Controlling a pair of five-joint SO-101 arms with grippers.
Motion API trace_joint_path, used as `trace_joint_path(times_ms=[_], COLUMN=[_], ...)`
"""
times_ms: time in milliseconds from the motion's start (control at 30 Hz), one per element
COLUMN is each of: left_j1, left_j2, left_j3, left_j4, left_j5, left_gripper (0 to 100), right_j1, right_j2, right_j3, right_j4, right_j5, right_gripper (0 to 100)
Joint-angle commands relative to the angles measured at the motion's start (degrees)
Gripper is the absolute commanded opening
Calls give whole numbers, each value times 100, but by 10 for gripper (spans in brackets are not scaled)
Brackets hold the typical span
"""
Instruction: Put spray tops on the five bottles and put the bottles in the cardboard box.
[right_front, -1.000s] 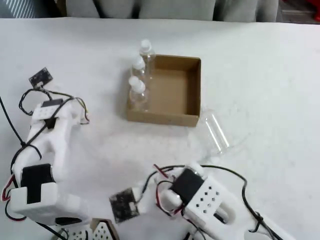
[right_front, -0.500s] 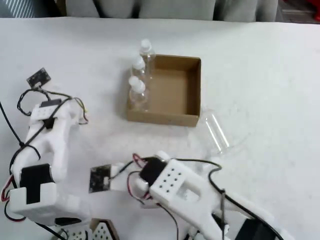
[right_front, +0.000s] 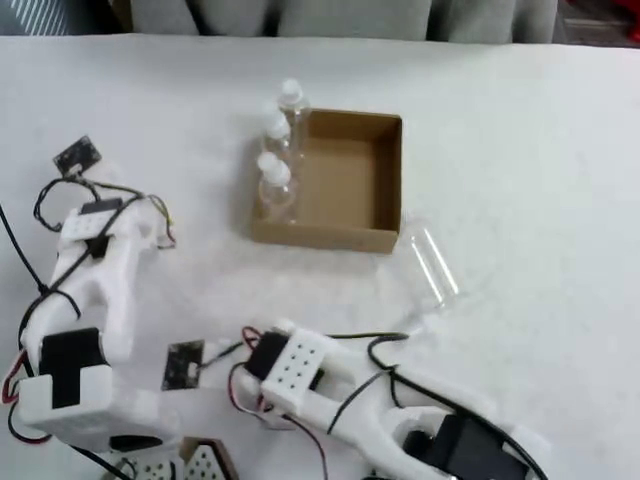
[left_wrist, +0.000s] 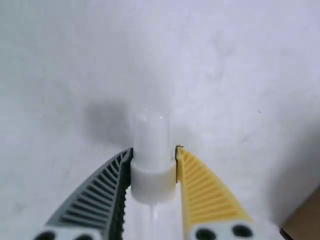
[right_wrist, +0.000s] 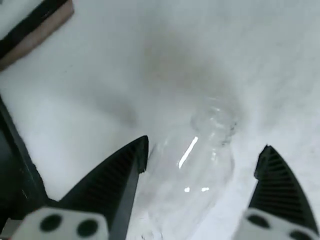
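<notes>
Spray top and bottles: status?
Left end effector shut on spray top. Right end effector open, facing a topless bottle lying on the table. Three topped bottles in cardboard box. One more bare bottle lies beside the box.

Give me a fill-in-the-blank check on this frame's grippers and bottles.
The left gripper is shut on a ___. The right gripper is ___ over a topless bottle lying on the table. ___ capped bottles stand along one wall of the cardboard box. Missing: spray top; open; three.
</notes>
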Motion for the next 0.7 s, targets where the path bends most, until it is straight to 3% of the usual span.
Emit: trace_joint_path(times_ms=[0,233,467,667], left_j1=[-66,-66,-66,-57], left_j2=[-22,-13,-4,-4], left_j3=[-290,-290,-290,-290], left_j4=[114,114,114,114], left_j5=[35,35,35,35], left_gripper=[27,27,27,27], right_j1=[4,629,1068,1349], right_j2=[31,-110,-57,-110], right_j3=[-132,-193,-325,-721], right_j4=[-66,-136,-136,101], right_j5=[-149,-738,-782,-642], right_gripper=[309,296,8,39])
